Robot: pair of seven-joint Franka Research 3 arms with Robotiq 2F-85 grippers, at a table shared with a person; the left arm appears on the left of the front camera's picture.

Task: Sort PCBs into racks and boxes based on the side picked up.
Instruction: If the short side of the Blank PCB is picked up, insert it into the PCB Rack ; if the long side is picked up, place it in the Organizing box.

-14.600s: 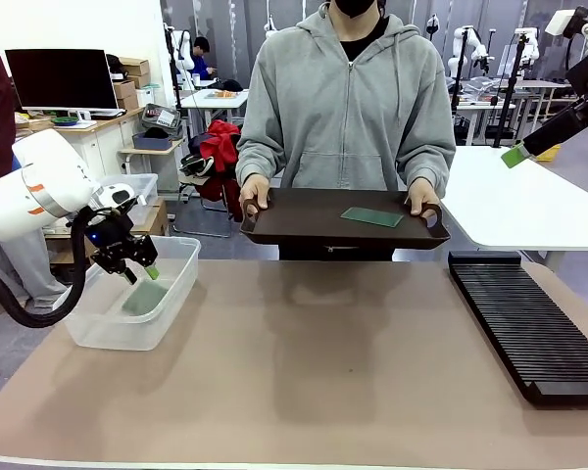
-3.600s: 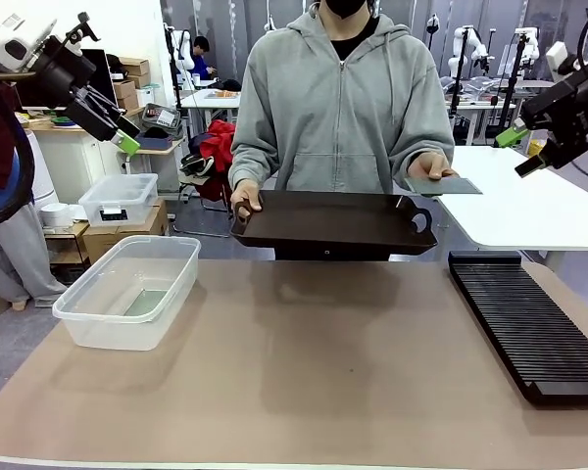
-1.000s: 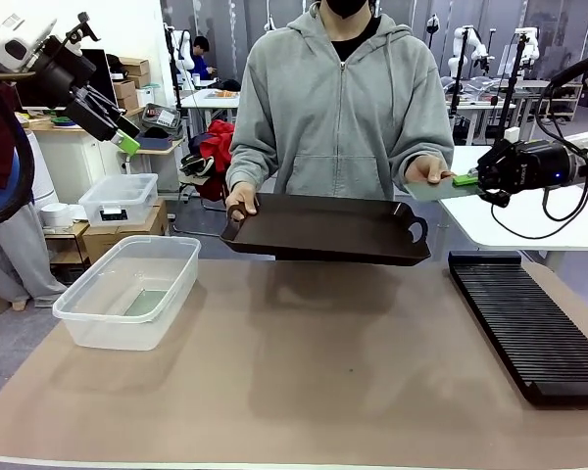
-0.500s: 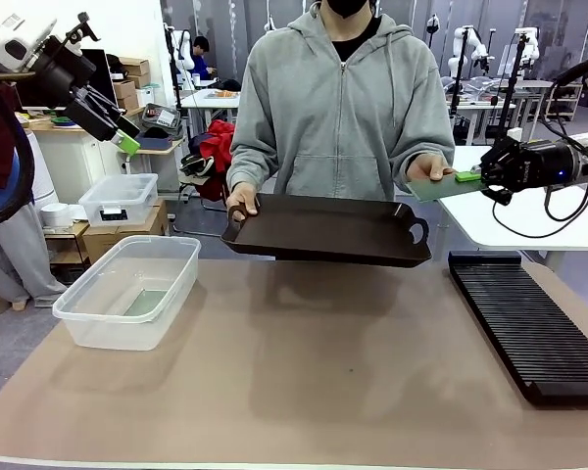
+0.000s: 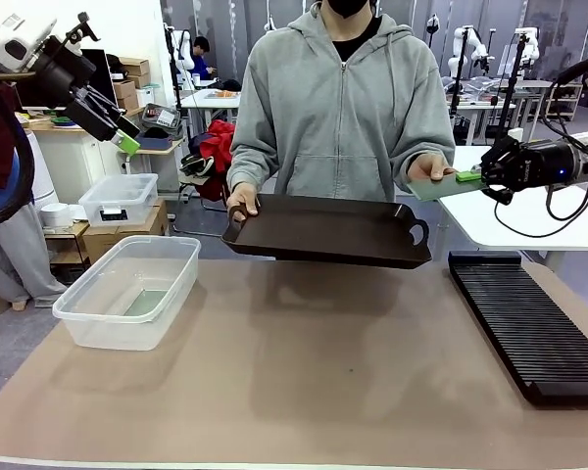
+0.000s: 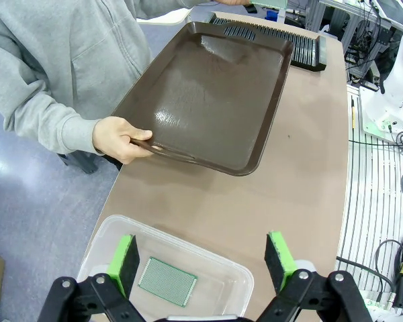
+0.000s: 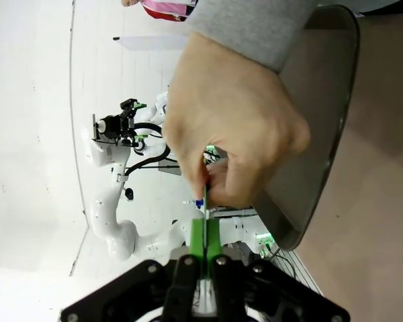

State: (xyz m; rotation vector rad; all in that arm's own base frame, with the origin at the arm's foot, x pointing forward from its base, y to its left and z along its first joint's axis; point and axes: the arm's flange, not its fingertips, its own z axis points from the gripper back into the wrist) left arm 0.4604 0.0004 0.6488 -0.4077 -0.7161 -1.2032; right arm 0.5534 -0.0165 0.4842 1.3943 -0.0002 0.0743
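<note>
The person's hand holds out a green PCB at the far right, above the table's far edge. My right gripper is shut on that board's right end. The right wrist view shows the PCB edge-on between the shut green pads, with the hand still pinching it. A second PCB lies flat in the clear box at the left. My left gripper hangs open and empty high above the box. The black slotted rack lies along the table's right side.
The person's other hand holds a dark brown tray, tilted, over the table's far edge. A smaller lidded clear tub and boxes stand beyond the table at the left. A white table stands behind the rack.
Earlier my left gripper rose from the box and the person lifted the PCB off the tray. Over the last second my right gripper shut on that board.
</note>
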